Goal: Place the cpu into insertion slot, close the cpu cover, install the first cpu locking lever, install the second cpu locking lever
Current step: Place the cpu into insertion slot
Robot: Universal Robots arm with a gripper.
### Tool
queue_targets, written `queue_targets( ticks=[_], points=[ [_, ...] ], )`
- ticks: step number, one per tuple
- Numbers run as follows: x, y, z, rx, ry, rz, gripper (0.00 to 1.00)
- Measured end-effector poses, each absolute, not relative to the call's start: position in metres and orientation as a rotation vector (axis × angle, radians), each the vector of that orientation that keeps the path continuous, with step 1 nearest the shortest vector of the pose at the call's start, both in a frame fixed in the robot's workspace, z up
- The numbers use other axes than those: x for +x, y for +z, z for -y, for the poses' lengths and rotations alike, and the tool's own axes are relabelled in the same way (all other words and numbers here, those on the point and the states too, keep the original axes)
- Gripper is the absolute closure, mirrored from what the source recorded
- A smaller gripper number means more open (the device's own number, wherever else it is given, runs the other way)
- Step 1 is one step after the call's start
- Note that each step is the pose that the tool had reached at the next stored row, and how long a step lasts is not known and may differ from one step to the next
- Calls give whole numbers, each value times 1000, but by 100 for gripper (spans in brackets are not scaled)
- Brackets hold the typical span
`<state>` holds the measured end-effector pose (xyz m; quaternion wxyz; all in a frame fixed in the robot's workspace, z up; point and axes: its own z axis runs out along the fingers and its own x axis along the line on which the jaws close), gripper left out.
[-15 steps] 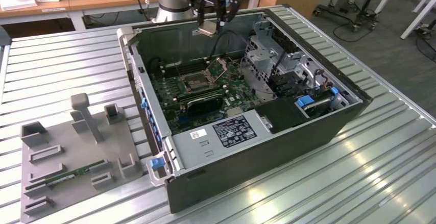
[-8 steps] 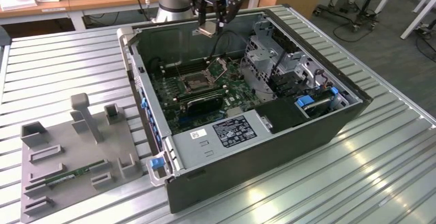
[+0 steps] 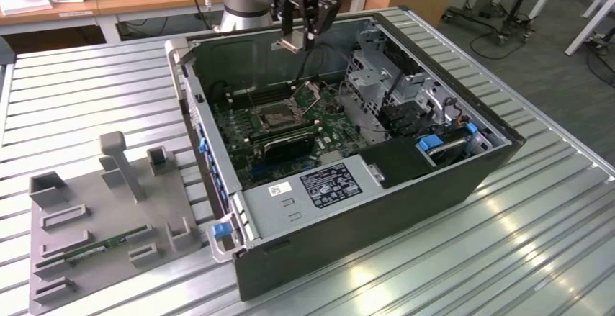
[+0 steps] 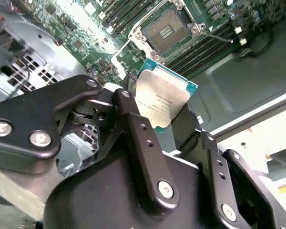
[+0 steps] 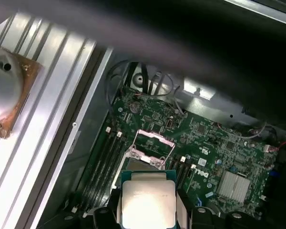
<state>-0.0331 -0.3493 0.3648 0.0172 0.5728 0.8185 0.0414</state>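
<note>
cpu clamped in the gripper above an open socket

exterior view: the gripper [image 3: 296,41] hangs over the far edge of the open computer case [image 3: 317,233], which stands on the slatted bench [image 3: 538,251]. it is clamped on the cpu [image 3: 291,44], which is held clear above the green board [image 3: 327,125]. the insertion slot [image 3: 272,116] lies bare near the case's far wall, and the cpu cover [image 3: 313,89] is tipped up beside it. a grey fixture [image 3: 86,222] sits by the bench's edge on the exterior view's left.

second wrist view: black fingers [image 4: 133,129] pinch the cpu [image 4: 162,98] by two opposite edges, metal face showing. the insertion slot [image 4: 166,29] is well apart from it.

first wrist view: the cpu [image 5: 147,202] sits between the fingers, and the cpu cover [image 5: 155,135] stands raised beyond it.
</note>
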Motion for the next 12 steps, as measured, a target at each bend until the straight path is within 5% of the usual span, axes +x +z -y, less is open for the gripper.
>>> queue_targets(
  ticks=[12],
  points=[
    [-33,364,349,2004,123,-2362,46]
  ],
)
